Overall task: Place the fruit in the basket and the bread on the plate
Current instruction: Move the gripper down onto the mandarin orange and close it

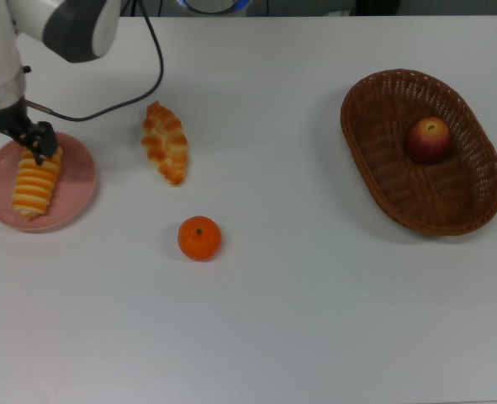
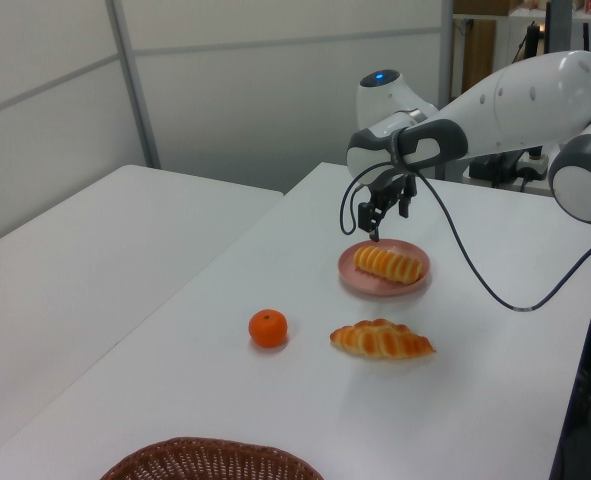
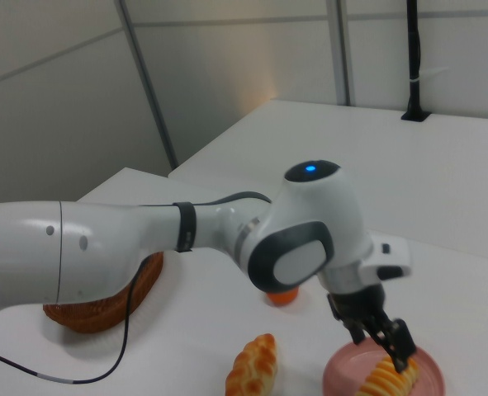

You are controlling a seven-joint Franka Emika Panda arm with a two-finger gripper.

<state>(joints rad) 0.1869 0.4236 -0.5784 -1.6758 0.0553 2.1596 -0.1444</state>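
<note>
My gripper [image 2: 387,214] hangs open just above the pink plate [image 1: 73,202], holding nothing; the striped roll [image 1: 35,183] lies on that plate. The knobbly roll [image 1: 166,143] and the mandarin [image 1: 199,238] sit on the white table [image 1: 273,320]. The apple [image 1: 428,140] rests in the basket [image 1: 374,160], well apart.

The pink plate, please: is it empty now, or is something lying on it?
Occupied: the striped roll lies flat on the pink plate; the end effector hangs above it.
</note>
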